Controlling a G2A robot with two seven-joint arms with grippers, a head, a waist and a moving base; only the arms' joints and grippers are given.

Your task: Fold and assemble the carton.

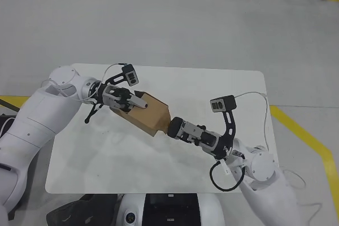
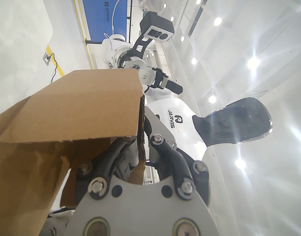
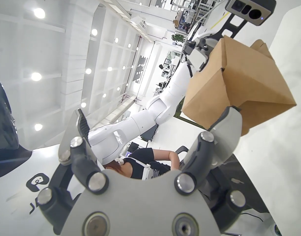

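A brown cardboard carton (image 1: 148, 113) is held above the middle of the white table (image 1: 101, 164), lying at a slant. My left gripper (image 1: 129, 100) holds its far-left end. In the left wrist view that gripper (image 2: 141, 137) is shut on a cardboard wall edge, with a folded flap (image 2: 74, 106) beside it. My right gripper (image 1: 173, 127) is at the carton's near-right end. In the right wrist view it (image 3: 154, 121) stands open, and one of its fingers (image 3: 230, 121) touches the carton's (image 3: 241, 79) lower corner. The carton's near-right end flaps still stick out.
The table has bare surface in front of and behind the carton. A yellow floor line (image 1: 305, 135) runs past the table's right side. The other arm's wrist camera (image 3: 251, 7) sits just above the carton.
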